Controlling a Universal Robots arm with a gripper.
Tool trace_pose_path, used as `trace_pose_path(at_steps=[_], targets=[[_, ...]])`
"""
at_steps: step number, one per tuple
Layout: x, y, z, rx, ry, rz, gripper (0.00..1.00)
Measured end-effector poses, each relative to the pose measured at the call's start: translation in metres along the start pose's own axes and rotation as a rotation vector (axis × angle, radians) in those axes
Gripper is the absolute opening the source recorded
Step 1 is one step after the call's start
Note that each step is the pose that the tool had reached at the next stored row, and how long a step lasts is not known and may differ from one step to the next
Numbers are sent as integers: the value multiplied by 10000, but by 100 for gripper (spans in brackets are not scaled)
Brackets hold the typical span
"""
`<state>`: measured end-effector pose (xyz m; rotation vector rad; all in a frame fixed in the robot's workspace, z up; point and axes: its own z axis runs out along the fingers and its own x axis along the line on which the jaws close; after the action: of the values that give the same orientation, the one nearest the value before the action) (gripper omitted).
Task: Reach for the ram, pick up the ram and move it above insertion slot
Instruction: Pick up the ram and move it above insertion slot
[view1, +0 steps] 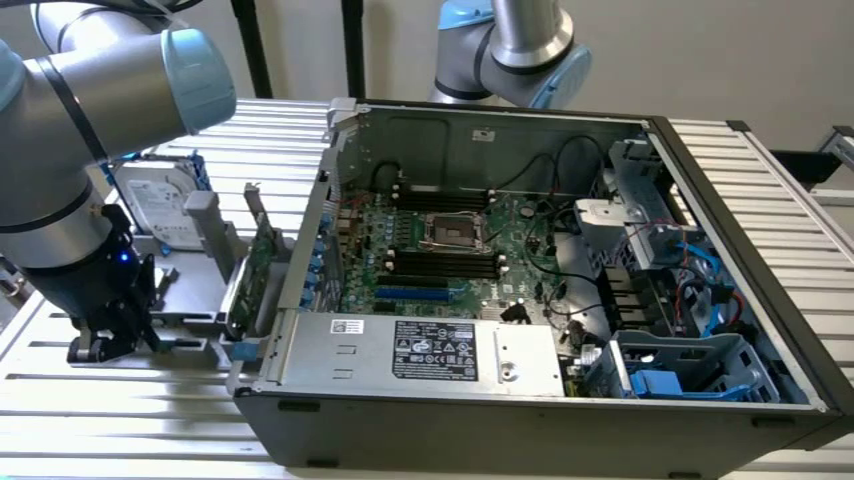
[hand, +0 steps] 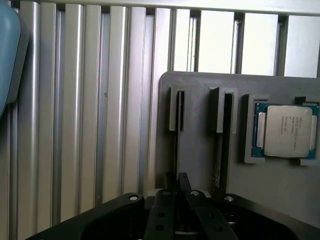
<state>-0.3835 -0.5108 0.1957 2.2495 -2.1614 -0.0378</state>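
Quick colour rundown: the worktop (view1: 134, 410) is seen as ribbed silver slats, striped light and dark. The arm (view1: 80, 90) is finished in silver-grey with pale blue caps, the tool (view1: 104, 340) in black. The case (view1: 534, 430) is painted dark grey. Inside, a green motherboard (view1: 514, 225) is spotted, with black insertion slots (view1: 441, 265) and a blue slot (view1: 407, 295) at their 6 o'clock. A black label (view1: 434, 352) is stuck on the silver power supply (view1: 320, 350). A silver-lidded, green-edged processor (hand: 286, 131) is shown on a matte grey holder (hand: 200, 140).

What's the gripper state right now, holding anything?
Gripper: shut; it sits at the thin ram stick standing edge-on in the grey plastic holder tray.
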Motion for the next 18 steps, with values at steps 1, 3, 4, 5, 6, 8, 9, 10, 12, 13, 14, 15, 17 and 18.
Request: trace_pose_path(at_steps=[1, 3, 4, 5, 6, 8, 9, 10, 12, 13, 14, 15, 17, 18], targets=[[1, 0, 0, 1, -2, 0, 14], [2, 0, 0, 0, -5, 0, 14], [2, 0, 0, -1, -5, 0, 14], [2, 0, 0, 0, -5, 3, 14], [3, 0, 0, 0, -6, 9, 14], [3, 0, 0, -1, -7, 33, 14], [3, -1, 0, -1, -8, 50, 14], [3, -1, 0, -4, -9, 73, 14], [5, -2, 0, -13, -10, 141, 14], [5, -3, 0, -18, -12, 182, 14], [5, -4, 0, -23, -14, 225, 14], [5, -5, 0, -29, -16, 266, 14], [5, -6, 0, -34, -17, 316, 14], [6, -6, 0, -36, -17, 323, 14]])
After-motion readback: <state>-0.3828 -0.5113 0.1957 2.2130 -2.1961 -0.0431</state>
